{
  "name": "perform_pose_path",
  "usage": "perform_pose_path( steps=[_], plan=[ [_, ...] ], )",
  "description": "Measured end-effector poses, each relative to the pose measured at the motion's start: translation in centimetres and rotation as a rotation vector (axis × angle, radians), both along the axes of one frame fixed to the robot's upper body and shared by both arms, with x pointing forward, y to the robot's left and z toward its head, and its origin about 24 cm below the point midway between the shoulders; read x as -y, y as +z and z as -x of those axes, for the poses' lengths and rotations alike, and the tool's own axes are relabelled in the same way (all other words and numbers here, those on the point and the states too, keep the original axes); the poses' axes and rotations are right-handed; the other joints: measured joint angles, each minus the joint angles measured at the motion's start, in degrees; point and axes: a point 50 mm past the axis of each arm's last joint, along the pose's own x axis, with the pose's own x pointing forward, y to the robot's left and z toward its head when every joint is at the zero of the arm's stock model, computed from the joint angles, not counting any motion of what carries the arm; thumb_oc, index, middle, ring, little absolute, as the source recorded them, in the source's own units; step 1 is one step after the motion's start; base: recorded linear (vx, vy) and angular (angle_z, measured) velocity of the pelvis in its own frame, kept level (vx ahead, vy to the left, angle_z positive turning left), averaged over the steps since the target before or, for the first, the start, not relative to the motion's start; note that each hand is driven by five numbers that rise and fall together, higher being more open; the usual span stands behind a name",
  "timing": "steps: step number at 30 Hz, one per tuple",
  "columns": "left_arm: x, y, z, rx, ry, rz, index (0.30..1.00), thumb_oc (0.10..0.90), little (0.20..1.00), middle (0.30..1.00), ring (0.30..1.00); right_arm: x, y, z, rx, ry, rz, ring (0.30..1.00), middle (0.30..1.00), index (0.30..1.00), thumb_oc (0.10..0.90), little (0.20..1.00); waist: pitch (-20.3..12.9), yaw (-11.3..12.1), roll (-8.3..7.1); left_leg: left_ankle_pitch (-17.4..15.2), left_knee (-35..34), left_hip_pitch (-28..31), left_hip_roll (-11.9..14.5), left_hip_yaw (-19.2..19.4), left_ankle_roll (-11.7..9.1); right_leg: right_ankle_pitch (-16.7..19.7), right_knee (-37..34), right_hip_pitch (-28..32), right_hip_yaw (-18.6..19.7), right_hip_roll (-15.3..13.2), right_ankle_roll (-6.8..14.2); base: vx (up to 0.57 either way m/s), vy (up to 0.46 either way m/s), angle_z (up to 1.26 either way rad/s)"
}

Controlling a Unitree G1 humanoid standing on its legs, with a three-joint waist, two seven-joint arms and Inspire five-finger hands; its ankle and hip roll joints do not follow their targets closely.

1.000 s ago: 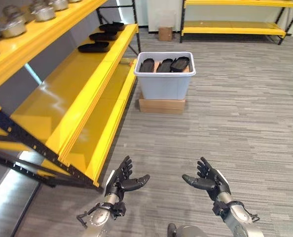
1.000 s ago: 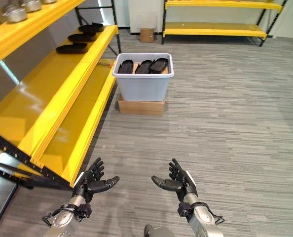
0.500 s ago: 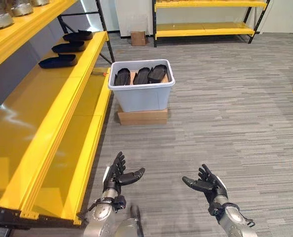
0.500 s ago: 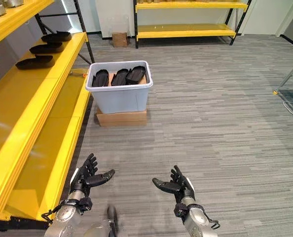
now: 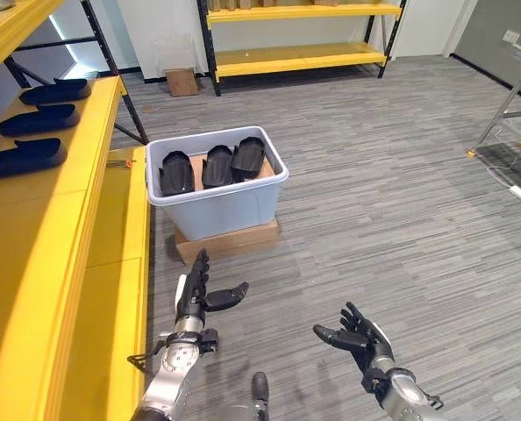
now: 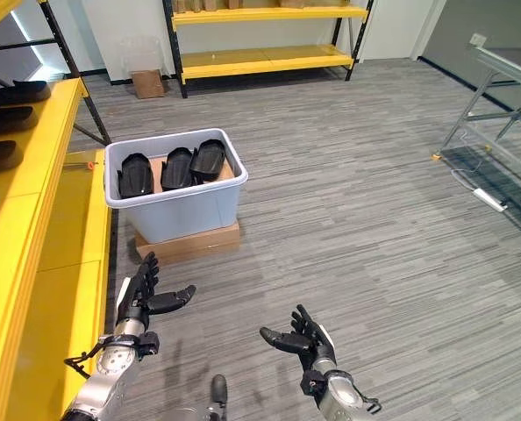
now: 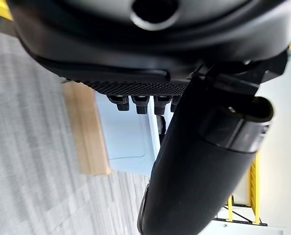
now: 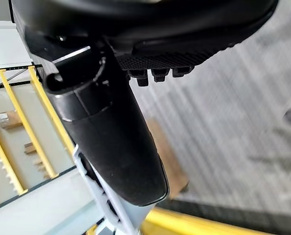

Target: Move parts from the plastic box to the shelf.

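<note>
Parts point(image 5: 210, 166): three dark, shoe-shaped pieces stood side by side in the plastic box point(image 5: 221, 206), upper centre-left of the left eye view, leaning on end so each top edge could be reached from above. None had been lifted.

Plastic box: pale grey, open-topped, set on a flat cardboard slab point(image 5: 230, 242) on the floor just beside the shelf point(image 5: 85, 263), probably so the carry between them was short.

Shelf: yellow, along the left edge of the frame. Three like parts point(image 5: 22, 154) lay in a row at upper left, spaced apart, with bare yellow surface below them for more.

Left hand point(image 5: 193, 296): lower left, near the box's front, fingers straight and spread, thumb out, holding nothing.

Right hand point(image 5: 355, 333): lower centre-right, well apart from the box, palm inward, fingers loosely spread, empty. Both hands seemed readied for a reach into the box.

Carpet floor point(image 5: 401, 219): grey, striped.

Second yellow rack point(image 5: 296, 57): top of frame, against the far wall.
</note>
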Motion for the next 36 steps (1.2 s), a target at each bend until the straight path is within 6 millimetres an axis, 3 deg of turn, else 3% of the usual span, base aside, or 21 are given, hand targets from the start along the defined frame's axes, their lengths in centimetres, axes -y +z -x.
perform_pose_path(
  steps=[1,5,7,11,12,13,14,15,16,17,19,21,23,24,25,26,27,28,30,33,36],
  plan=[
    [-0.2,0.0,0.0,-0.001,0.005,-0.004,1.000,0.900,1.000,1.000,1.000,-0.7,0.1,-0.3,0.010,0.001,-0.024,1.000,1.000,1.000,0.900,1.000,0.01,0.11,0.01,-0.46,-0.85,1.57,-0.17,-0.06,0.92,0.09,1.86,-2.39,-0.44,0.44,0.09,0.31,0.199,0.18],
    [-0.2,-0.6,0.7,-0.024,0.001,-0.033,1.000,0.900,1.000,1.000,1.000,-1.8,0.9,-1.5,0.052,0.018,-0.038,1.000,1.000,1.000,0.900,1.000,-0.14,1.76,-0.30,-4.68,1.04,3.16,-1.50,-0.31,0.69,3.01,14.06,-8.63,-2.18,-0.02,1.13,0.21,0.167,0.15],
    [-0.2,-0.9,1.0,-0.035,0.015,-0.023,1.000,0.900,1.000,1.000,1.000,-1.8,1.3,-2.1,0.068,0.007,-0.031,1.000,1.000,1.000,0.900,1.000,-0.20,3.35,-0.75,-7.33,5.26,1.55,-2.69,0.83,2.35,5.40,25.18,-14.10,-1.27,-1.19,5.57,0.16,0.199,0.01],
    [-0.4,-1.8,2.2,-0.077,0.028,-0.026,1.000,0.900,1.000,1.000,1.000,-1.7,1.4,-2.3,0.066,-0.003,-0.018,1.000,1.000,1.000,0.900,1.000,-0.13,3.58,1.34,-10.25,6.99,3.61,-2.14,-0.09,4.46,18.31,36.47,-20.90,-8.37,-3.29,3.72,0.13,0.079,0.00],
    [-0.5,-1.9,2.4,-0.085,0.037,-0.028,1.000,0.900,1.000,1.000,1.000,-1.8,1.4,-2.3,0.068,0.000,-0.019,1.000,1.000,1.000,0.900,1.000,0.21,3.45,1.76,-10.20,5.86,5.22,-1.87,-0.41,4.39,17.11,39.96,-23.04,-10.01,-4.08,2.73,0.19,-0.107,-0.08],
    [-0.3,-2.1,2.6,-0.093,0.033,-0.027,1.000,0.900,1.000,1.000,1.000,-1.8,1.3,-2.2,0.065,0.004,-0.015,1.000,1.000,1.000,0.900,1.000,0.60,2.90,2.71,-10.15,4.72,6.86,-1.06,-1.08,3.88,13.79,39.56,-24.91,-11.86,-3.23,1.19,0.22,-0.168,-0.04],
    [-0.1,-2.1,2.6,-0.091,0.020,-0.026,1.000,0.900,1.000,1.000,1.000,-1.6,1.3,-2.1,0.065,0.006,-0.010,1.000,1.000,1.000,0.900,1.000,1.32,2.70,3.99,-9.51,3.51,8.34,0.27,-1.27,2.56,10.86,34.51,-27.04,-13.13,-1.49,0.53,0.38,-0.275,0.10],
    [-0.2,-1.8,2.4,-0.078,0.008,-0.027,1.000,0.900,1.000,1.000,1.000,-1.6,1.3,-2.1,0.064,0.008,-0.009,1.000,1.000,1.000,0.900,1.000,2.01,1.80,4.77,-9.48,1.75,9.85,1.77,-2.23,0.56,9.05,19.70,-29.63,-15.23,1.05,0.52,0.38,-0.245,0.18],
    [-0.2,-1.8,2.4,-0.076,0.005,-0.027,1.000,0.900,1.000,1.000,1.000,-1.6,1.2,-2.1,0.063,0.011,-0.008,1.000,1.000,1.000,0.900,1.000,2.02,1.35,4.60,-9.49,1.36,10.11,1.81,-2.76,0.01,9.27,15.54,-29.94,-15.92,1.27,0.63,0.54,-0.286,0.49],
    [-0.6,-1.8,2.5,-0.083,0.000,0.023,1.000,0.900,1.000,1.000,1.000,-1.7,0.9,-1.5,0.051,0.031,-0.011,1.000,1.000,1.000,0.900,1.000,2.29,0.35,1.44,-9.96,-0.68,12.84,-0.33,-3.02,-0.32,14.27,-4.74,-32.27,-17.28,0.79,0.85,0.44,-0.176,0.43],
    [-0.5,-2.4,3.3,-0.111,-0.001,0.058,1.000,0.900,1.000,1.000,1.000,-1.4,0.5,-0.7,0.032,0.035,-0.011,1.000,1.000,1.000,0.900,1.000,2.41,-0.14,1.10,-12.37,-0.54,15.67,-1.63,-4.55,-0.22,19.44,-10.13,-33.10,-15.28,0.67,1.40,0.41,-0.149,0.33],
    [0.0,-2.7,3.5,-0.122,-0.021,0.071,1.000,0.900,1.000,1.000,1.000,-0.8,0.4,-0.1,0.034,0.050,0.019,1.000,1.000,1.000,0.900,1.000,2.54,-1.73,1.23,-14.21,1.35,15.91,-2.30,-7.65,-0.07,23.43,-17.33,-32.94,-10.45,0.94,2.48,0.34,-0.166,0.62],
    [0.4,-3.1,3.9,-0.139,-0.054,0.072,1.000,0.900,1.000,1.000,1.000,-0.5,0.1,0.5,0.019,0.053,0.042,1.000,1.000,1.000,0.900,1.000,2.74,-3.20,2.41,-15.31,1.37,17.32,-1.85,-10.74,-0.74,24.93,-17.93,-32.55,-9.37,1.14,1.47,0.36,-0.208,0.86],
    [1.2,-3.3,4.2,-0.150,-0.090,0.083,1.000,0.900,1.000,1.000,1.000,-0.1,-0.2,1.2,0.002,0.060,0.067,1.000,1.000,1.000,0.900,1.000,2.13,-3.38,3.76,-16.55,-0.29,19.95,-0.50,-13.03,-1.40,25.40,-17.74,-30.53,-9.21,1.92,0.71,0.23,-0.126,0.80],
    [1.3,-3.3,4.3,-0.150,-0.101,0.083,1.000,0.900,1.000,1.000,1.000,0.0,-0.2,1.3,0.001,0.068,0.078,1.000,1.000,1.000,0.900,1.000,1.78,-3.38,3.67,-16.89,-1.31,21.49,-0.26,-13.82,-1.81,25.14,-17.42,-28.99,-9.24,2.26,0.75,0.12,-0.063,0.72],
    [1.4,-3.2,4.4,-0.143,-0.104,0.085,1.000,0.900,1.000,1.000,1.000,0.1,-0.1,1.0,0.010,0.072,0.085,1.000,1.000,1.000,0.900,1.000,1.66,-2.92,3.61,-17.64,-1.44,22.30,-0.36,-14.10,-2.37,30.63,-17.92,-28.56,-9.06,2.39,-1.67,0.00,0.000,0.33],
    [1.5,-3.2,4.4,-0.143,-0.102,0.090,1.000,0.900,1.000,1.000,1.000,0.4,0.2,0.7,0.023,0.077,0.097,1.000,1.000,1.000,0.900,1.000,1.73,-2.86,3.95,-18.21,-0.81,22.46,-0.48,-13.87,-3.31,34.59,-16.90,-28.72,-9.17,2.81,-6.50,0.56,-0.275,0.09],
    [1.6,-3.3,4.6,-0.146,-0.098,0.095,1.000,0.900,1.000,1.000,1.000,0.5,0.5,0.1,0.040,0.081,0.107,1.000,1.000,1.000,0.900,1.000,1.65,-2.82,4.87,-18.45,-0.16,21.91,0.29,-13.53,-3.71,34.35,-16.84,-28.81,-9.15,3.53,-6.45,0.64,-0.308,-0.06],
    [2.3,-3.2,4.3,-0.137,-0.123,0.141,1.000,0.900,1.000,1.000,1.000,1.1,0.8,-1.2,0.069,0.049,0.142,1.000,1.000,1.000,0.900,1.000,2.23,-2.73,4.02,-16.83,5.69,21.28,1.35,-13.36,-8.59,26.63,-12.62,-27.05,-11.97,3.34,-7.55,0.52,-0.246,0.24],
    [3.0,-2.7,5.0,-0.105,-0.154,0.192,1.000,0.900,1.000,1.000,1.000,2.3,1.7,-1.0,0.105,0.074,0.192,1.000,1.000,1.000,0.900,1.000,-0.41,-2.67,5.42,-17.29,8.19,21.82,4.41,-9.24,-7.52,23.40,-12.02,-25.12,-13.11,6.19,-8.38,0.19,-0.122,0.18],
    [2.5,-1.7,3.9,-0.056,-0.143,0.181,1.000,0.900,1.000,1.000,1.000,2.4,3.2,-2.3,0.180,0.076,0.201,1.000,1.000,1.000,0.900,1.000,-0.36,-2.55,5.24,-17.06,13.70,19.30,5.54,-8.59,-8.07,22.31,-12.30,-24.21,-13.71,7.15,-9.78,0.19,-0.173,0.00]
  ],
)
